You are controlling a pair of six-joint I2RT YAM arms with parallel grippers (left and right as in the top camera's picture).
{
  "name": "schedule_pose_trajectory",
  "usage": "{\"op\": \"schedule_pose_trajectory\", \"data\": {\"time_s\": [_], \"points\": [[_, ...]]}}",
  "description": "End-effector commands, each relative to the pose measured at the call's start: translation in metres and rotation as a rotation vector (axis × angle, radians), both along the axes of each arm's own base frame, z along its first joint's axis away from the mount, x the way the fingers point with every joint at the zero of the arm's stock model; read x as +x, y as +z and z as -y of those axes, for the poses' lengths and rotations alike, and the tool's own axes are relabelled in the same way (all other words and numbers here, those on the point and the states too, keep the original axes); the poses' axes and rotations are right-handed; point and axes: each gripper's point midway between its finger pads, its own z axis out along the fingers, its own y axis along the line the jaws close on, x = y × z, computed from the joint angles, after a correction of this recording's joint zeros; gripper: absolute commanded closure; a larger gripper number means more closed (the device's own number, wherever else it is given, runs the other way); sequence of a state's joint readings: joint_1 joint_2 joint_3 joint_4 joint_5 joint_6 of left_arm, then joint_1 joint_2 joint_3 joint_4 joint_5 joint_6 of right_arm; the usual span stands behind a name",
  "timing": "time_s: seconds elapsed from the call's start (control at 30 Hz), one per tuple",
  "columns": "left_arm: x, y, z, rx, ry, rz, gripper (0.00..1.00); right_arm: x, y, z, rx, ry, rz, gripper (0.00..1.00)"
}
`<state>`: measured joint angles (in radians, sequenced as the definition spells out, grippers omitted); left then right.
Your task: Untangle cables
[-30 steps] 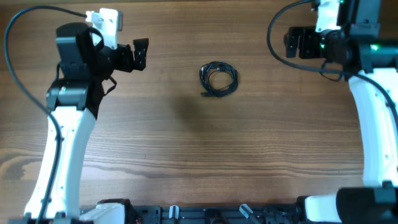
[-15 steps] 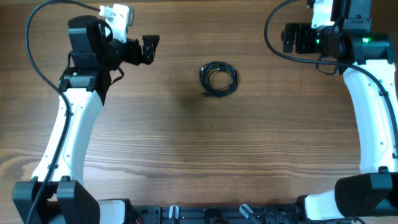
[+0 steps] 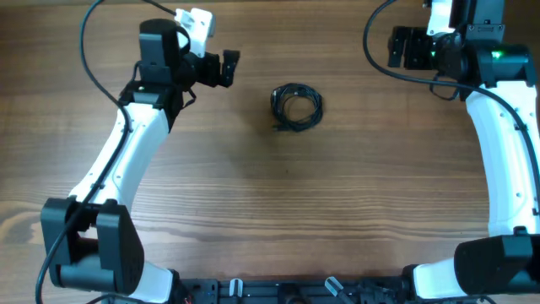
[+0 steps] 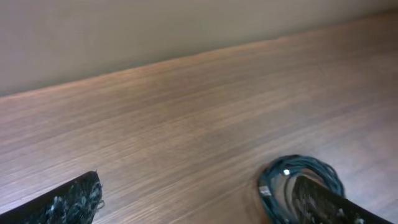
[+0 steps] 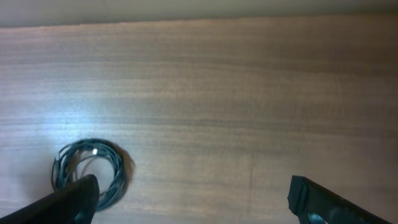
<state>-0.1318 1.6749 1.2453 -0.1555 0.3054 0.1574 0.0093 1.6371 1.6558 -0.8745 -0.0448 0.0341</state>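
Wide open, empty: left gripper, right gripper. Between them cables coiled flat on table. Risk: pinch may take whole coil, tightening knot.

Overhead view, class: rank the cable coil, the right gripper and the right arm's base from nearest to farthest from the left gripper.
From the left gripper:
1. cable coil, close beside it, mid-table.
2. right gripper, across the table, top right.
3. right arm's base, bottom right corner.
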Motion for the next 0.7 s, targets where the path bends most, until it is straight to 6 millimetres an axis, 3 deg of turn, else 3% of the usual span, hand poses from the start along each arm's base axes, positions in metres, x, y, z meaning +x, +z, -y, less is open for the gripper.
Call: {"op": "schedule_pose_trajectory", "data": {"time_s": [0.0,0.3,0.47,0.67], "points": [[-0.013,-0.003,0.032,-0.023,-0.116,-0.03,0.0,-0.006,-0.014,0.016,0.045,-0.193,-0.051,0.0],[-0.016,-0.052,0.051,-0.021,-0.165,-0.144,0.0,-0.003,-0.05,0.016,0.056,-0.236,-0.141,0.0],[-0.014,-0.076,0.064,0.004,-0.206,-0.159,0.0,0.013,-0.072,-0.008,0.076,-0.074,-0.163,0.0],[-0.015,-0.093,0.082,0.008,-0.241,-0.17,0.0,0.031,-0.082,-0.028,0.106,0.063,-0.134,0.0]]}}
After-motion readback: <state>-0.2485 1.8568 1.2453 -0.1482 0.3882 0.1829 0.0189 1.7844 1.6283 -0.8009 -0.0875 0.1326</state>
